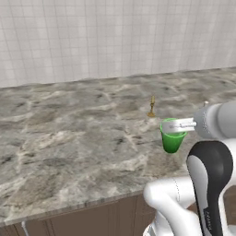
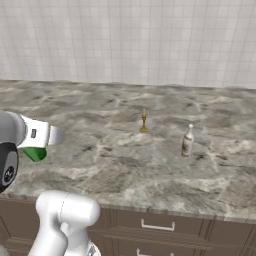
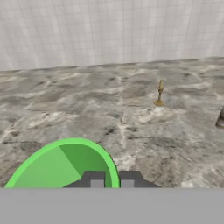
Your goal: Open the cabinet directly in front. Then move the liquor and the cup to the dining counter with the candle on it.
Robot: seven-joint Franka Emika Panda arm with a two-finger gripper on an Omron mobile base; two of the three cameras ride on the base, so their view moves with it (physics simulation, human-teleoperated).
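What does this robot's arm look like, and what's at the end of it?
The arm is made of smooth, rounded white segments with glossy black joints, one bearing small pale lettering. Its wrist is a fat light-grey cylinder. The gripper ends in two small dark, blocky fingers with grey pads. No loose cables are visible.

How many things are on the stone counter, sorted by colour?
Green: 1, the cup, at the tool
Gold: 1, the candle
Brownish: 1, the liquor
Total: 2 on the dining counter, with the cup held above it
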